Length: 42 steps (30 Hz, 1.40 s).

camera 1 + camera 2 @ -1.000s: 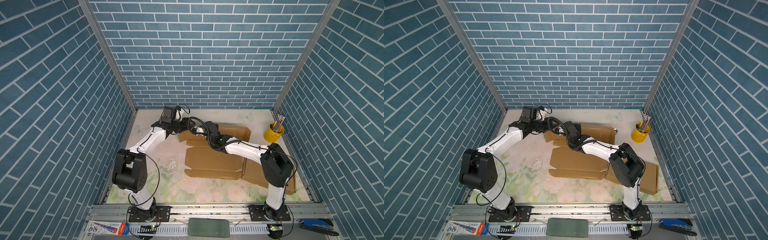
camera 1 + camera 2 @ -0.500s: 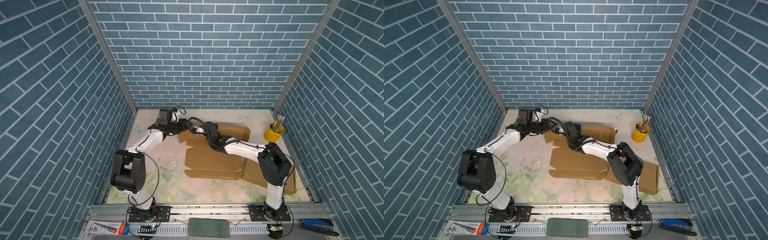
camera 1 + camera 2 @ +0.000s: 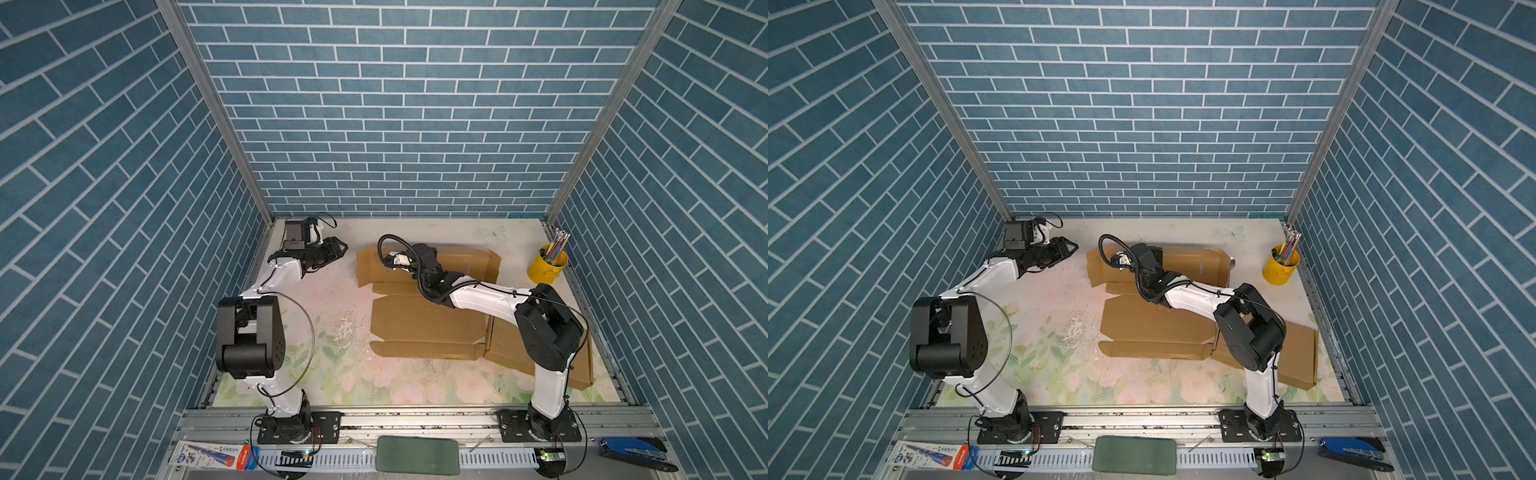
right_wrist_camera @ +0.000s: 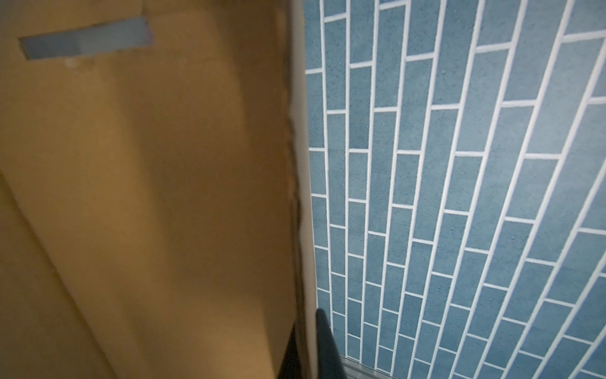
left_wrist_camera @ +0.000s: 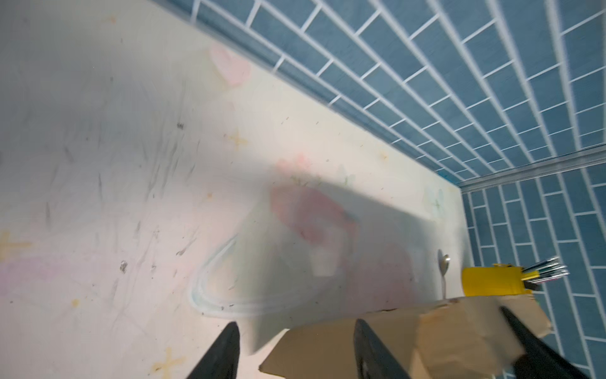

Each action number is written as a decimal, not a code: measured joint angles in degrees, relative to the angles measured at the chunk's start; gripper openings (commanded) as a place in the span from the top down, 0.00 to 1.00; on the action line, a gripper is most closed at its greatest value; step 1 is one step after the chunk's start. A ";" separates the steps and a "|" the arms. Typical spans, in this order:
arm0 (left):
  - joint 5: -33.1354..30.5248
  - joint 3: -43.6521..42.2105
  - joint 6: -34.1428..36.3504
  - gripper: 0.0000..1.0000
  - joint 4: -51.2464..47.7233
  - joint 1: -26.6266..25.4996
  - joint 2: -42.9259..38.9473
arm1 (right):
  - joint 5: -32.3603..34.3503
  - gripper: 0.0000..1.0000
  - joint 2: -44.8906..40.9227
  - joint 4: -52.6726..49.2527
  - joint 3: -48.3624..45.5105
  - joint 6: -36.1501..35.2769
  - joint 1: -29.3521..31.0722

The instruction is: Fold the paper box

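As right jaws pinch box [image 3: 415,324], left gapes

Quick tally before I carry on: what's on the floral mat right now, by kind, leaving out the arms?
cardboard box blank: 1 (looks like one sheet; an arm hides part of it)
yellow cup of brushes: 1
metal spoon: 1
Total: 3

Robot lab test cell, seen from above. Three walls [image 3: 399,124] papered in blue brick print stand between bare metal posts [image 3: 216,116], boxing in a small table covered by a floral mat [image 3: 374,374]. A left arm [image 3: 249,332] and a right arm [image 3: 548,332], both white and black, are bolted to an aluminium rail [image 3: 415,415] at the front. Below the rail are a slotted cable duct [image 3: 345,459], a lit circuit board [image 3: 550,457] and a blue tool [image 3: 633,451].
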 measured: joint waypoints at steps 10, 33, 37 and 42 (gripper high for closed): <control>1.92 0.20 2.43 0.38 4.57 -3.89 9.75 | -0.72 1.00 0.00 1.01 -0.57 -0.17 -0.26; 1.68 -15.76 2.58 0.32 15.52 -11.78 -0.35 | 1.44 1.00 -0.22 13.79 -8.04 -6.05 -0.39; 2.47 -14.21 2.12 0.32 16.04 -9.92 -0.35 | 1.40 1.00 1.57 18.14 -5.62 -10.69 -0.70; 3.15 -10.47 1.84 0.31 16.24 -6.58 -1.01 | 1.77 1.00 1.95 22.99 -5.31 -15.13 -0.55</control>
